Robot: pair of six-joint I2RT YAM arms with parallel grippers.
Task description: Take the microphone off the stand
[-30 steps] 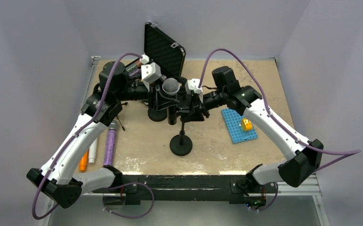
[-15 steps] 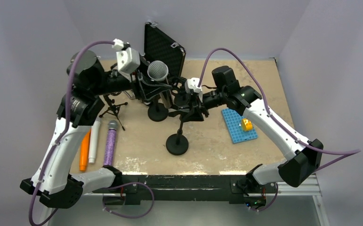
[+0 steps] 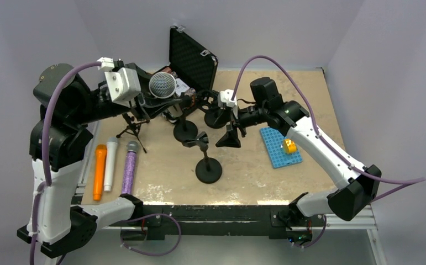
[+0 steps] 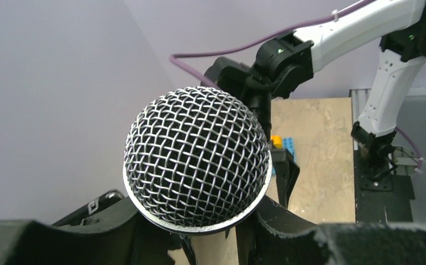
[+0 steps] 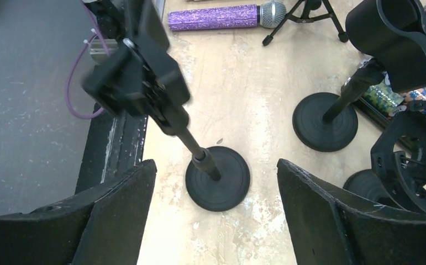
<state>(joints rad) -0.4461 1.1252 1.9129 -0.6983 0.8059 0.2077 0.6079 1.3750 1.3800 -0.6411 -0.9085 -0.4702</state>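
Microphone [image 3: 162, 85] now hangs lifted up-left of the stand [image 3: 209, 168], clamped in the left claw [image 4: 210, 243]; right claw [image 5: 216, 215], newly spread apart, has released the stand.

Showing white shells over black joints on the left arm [image 3: 53, 193] and right arm [image 3: 321, 146], trailing looping purple cables [image 3: 266, 59], wearing white camera boxes [image 3: 123, 84] at the wrists, baring matte black wedge fingers [image 5: 116, 215] on the right gripper [image 5: 216, 171].

silver mesh microphone [image 3: 162, 84], black stand [image 3: 208, 170]
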